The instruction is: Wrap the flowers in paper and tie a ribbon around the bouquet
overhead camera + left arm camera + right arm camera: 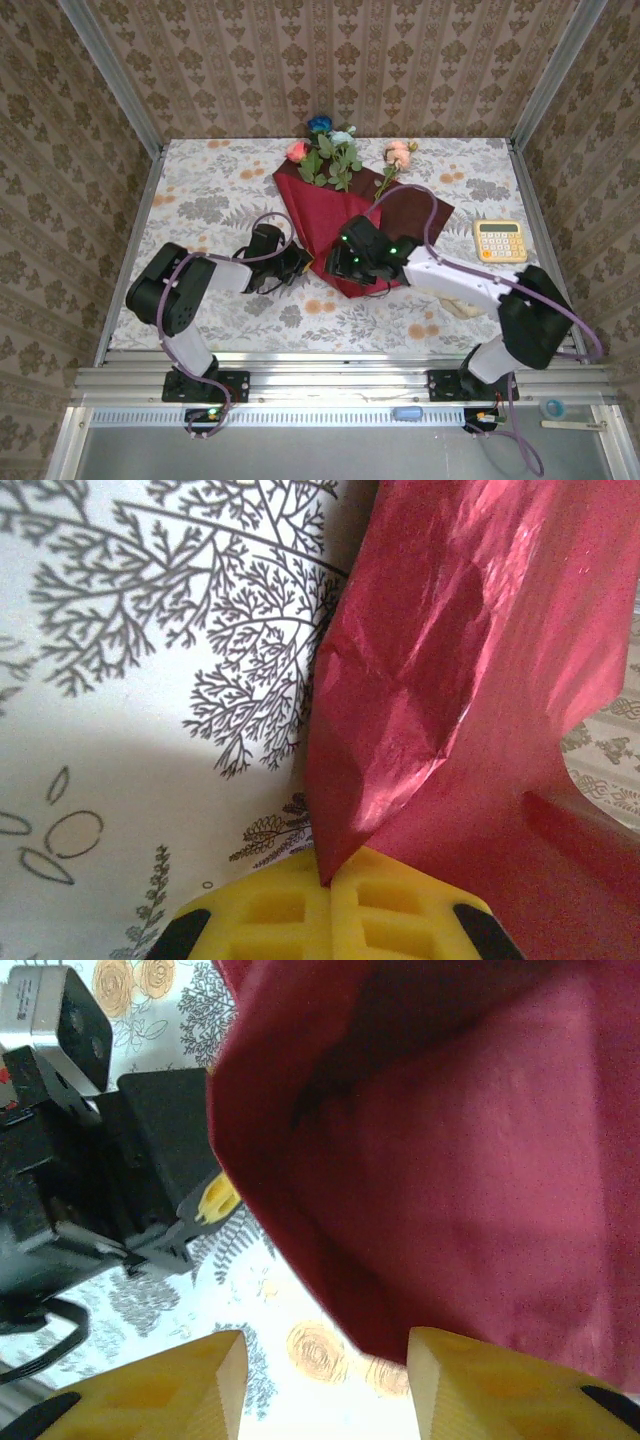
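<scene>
The flowers (325,150) lie at the table's far middle with pink, blue and pale teal heads; one pink flower (398,153) lies apart to the right. Their stems run under the dark red paper (320,215), which is partly folded over them into a rough cone pointing toward me. My left gripper (303,263) (327,880) is shut on a corner of the paper (430,680). My right gripper (340,262) (320,1380) is open just beside it, raised above the paper's near tip (450,1160). A pale beige scrap (455,305) under my right arm may be the ribbon.
A yellow calculator (499,240) sits at the right side of the flower-printed tablecloth (200,190). Patterned walls close in the back and sides. The left gripper's black body (130,1160) is very close to my right fingers.
</scene>
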Controlling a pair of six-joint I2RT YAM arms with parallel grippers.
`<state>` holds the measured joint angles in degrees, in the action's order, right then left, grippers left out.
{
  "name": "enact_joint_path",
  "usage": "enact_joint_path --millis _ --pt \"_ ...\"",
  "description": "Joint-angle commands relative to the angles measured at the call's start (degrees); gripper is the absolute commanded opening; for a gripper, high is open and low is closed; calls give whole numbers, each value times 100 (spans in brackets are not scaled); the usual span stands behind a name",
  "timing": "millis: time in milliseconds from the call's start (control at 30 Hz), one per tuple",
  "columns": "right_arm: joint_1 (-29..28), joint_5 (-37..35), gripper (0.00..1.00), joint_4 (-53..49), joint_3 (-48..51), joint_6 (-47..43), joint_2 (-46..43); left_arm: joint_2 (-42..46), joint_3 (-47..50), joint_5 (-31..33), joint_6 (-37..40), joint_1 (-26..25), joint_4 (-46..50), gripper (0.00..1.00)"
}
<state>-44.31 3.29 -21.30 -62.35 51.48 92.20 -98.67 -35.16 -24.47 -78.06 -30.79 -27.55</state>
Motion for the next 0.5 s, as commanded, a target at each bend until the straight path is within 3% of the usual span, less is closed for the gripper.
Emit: enact_joint_path --millis 0,167,267,467 --pt "-17 -231 43 9 -314 -607 228 -63 -21 -26 -25 -33 -160 0" --pt "-18 -289 24 141 -354 -685 497 -73 -9 -30 -38 -25 -155 0" --pt "-31 -231 3 56 -350 -563 487 -82 -4 -10 -82 6 -162 0" --pt "-118 55 0 -7 309 -38 -16 -164 -78 -5 -135 158 -134 0"
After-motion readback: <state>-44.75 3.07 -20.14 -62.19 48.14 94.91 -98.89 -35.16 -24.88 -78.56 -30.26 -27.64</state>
